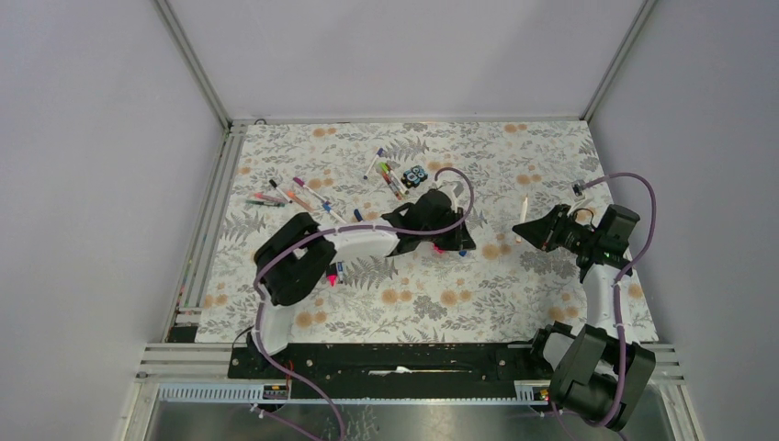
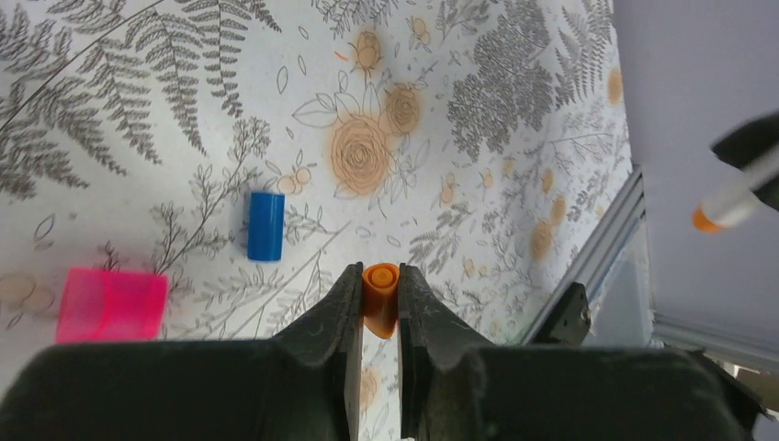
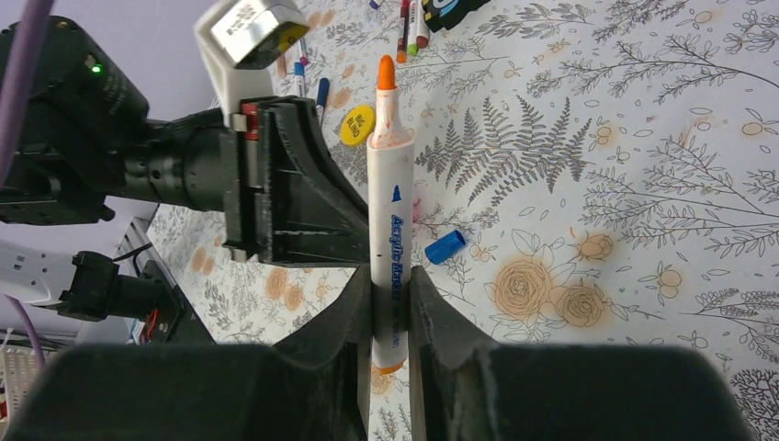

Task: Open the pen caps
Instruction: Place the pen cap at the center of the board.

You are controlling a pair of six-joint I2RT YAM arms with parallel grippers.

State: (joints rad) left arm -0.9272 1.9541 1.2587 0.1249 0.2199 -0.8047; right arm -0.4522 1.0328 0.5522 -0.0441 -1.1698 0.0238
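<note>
Fern-and-rose cloth covers the table right up to my bases. Nearest, my left claw is pinched narrow on the orange cap, which it holds only at the very fingertips. A small jolt could squirt the cap out, and being round it would roll.

My right claw is clamped on the orange pen low on its barrel, with the bare nib pointing to twelve o'clock. That long free end could lever and tilt in the grip. The nib might then smear the cloth or my left arm, which is close at nine o'clock of it.

Further out, a blue cap lies at ten o'clock of the held cap and a pink cap at nine. Setting mine down carelessly could knock them away.

Farthest, at eleven to twelve o'clock of my left claw, the other pens lie bunched, so reaching for one risks scattering its neighbours.
</note>
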